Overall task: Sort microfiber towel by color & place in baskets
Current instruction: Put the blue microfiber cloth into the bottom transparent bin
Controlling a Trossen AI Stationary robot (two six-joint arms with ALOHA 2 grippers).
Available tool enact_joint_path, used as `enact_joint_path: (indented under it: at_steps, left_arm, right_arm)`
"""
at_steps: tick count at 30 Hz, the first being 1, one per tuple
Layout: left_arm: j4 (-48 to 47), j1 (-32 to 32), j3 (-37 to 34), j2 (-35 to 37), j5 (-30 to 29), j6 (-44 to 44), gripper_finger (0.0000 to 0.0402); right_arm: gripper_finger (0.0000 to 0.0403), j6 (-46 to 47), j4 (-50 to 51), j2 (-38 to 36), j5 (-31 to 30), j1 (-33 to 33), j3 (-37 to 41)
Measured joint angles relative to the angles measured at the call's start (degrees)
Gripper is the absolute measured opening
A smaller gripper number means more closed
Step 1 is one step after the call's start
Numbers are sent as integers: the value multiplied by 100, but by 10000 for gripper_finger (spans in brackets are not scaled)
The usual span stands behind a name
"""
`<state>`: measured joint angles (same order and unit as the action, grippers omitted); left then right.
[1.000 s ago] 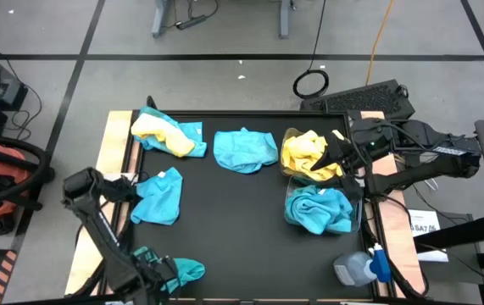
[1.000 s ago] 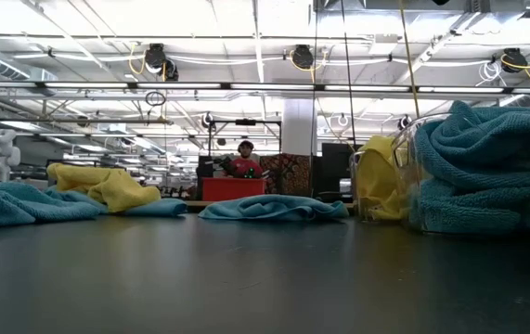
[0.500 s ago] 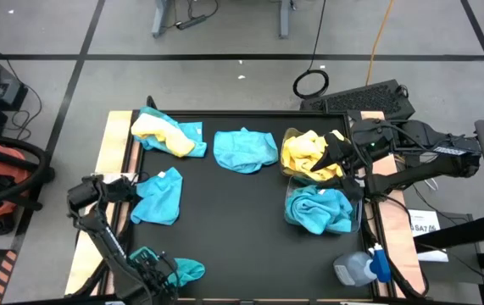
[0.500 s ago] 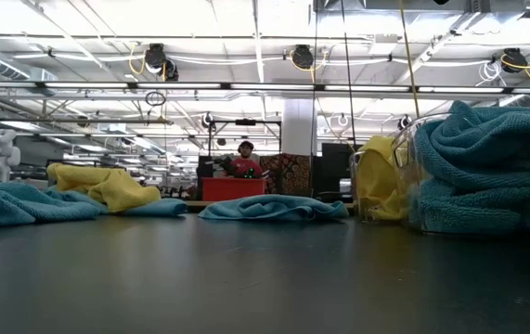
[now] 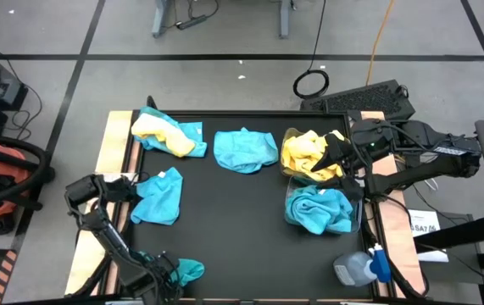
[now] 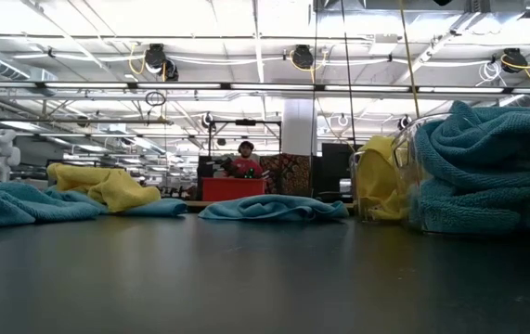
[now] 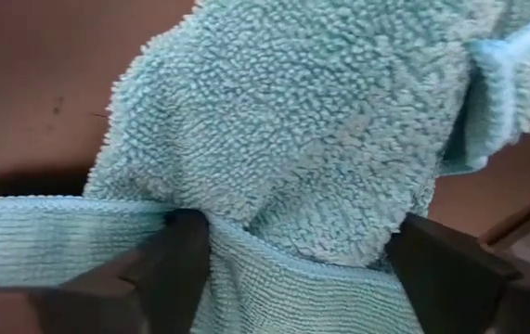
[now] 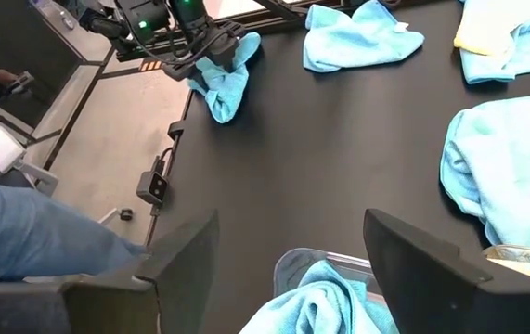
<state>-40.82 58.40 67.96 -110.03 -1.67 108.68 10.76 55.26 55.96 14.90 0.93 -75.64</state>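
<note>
Claw (image 7: 288, 255) of my left arm, fingers apart, straddling a teal towel (image 7: 302, 130).
Near bench's front-left corner; right claw (image 8: 288, 246) open beside baskets (image 5: 356, 199).

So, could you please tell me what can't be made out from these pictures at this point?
- High view: left end effector partly cut off by the picture's lower edge.
- Left wrist view: teal towel fills the picture; whether it is gripped is unclear.
- Low view: baskets' contents beneath the top towels hidden.
- Right wrist view: person cut off by the edge.

Nubby teal cloth towel (image 7: 311, 121) on matt black table (image 5: 233, 220).
</note>
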Motion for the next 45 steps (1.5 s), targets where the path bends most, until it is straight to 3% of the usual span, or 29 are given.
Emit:
enact_joint_path:
  at_steps: [4, 9, 11, 15, 19, 25, 30, 36, 40, 45]
  left_arm:
    - [-45, -139, -9, -6, 52, -381, 211]
    - [79, -409, -6, -21, 46, -1089, 50]
    - [48, -537, 18, -24, -39, -1347, 18]
    - [-37, -859, 76, 30, -353, -1886, 15]
    - [-386, -1272, 37, 296, -1080, -2370, 10]
    - [-979, -2061, 48, 1110, -2011, -3351, 10]
    - [-785, -2925, 52, 1777, -2606, -4588, 10]
    - [1002, -4003, 61, 2242, -2672, -6635, 10]
    - [2927, -4619, 61, 2224, -1998, -8001, 10]
    - [4561, -5206, 70, 2082, -1398, -8557, 10]
  right_arm:
    - [260, 16, 34, 0, 0, 0, 0]
    - [260, 16, 37, 0, -2, 0, 0]
    - [260, 16, 37, 0, -2, 0, 0]
    - [260, 16, 35, 0, -2, 0, 0]
    - [260, 41, 31, 0, -2, 0, 0]
    - [260, 128, 29, 0, -2, 0, 0]
    - [260, 270, 31, 0, 7, 0, 0]
    - [260, 354, 212, -2, 20, 217, 0]
    - [260, 402, 407, -2, 24, 438, 0]
    - [260, 728, 651, -78, 21, 706, 0]
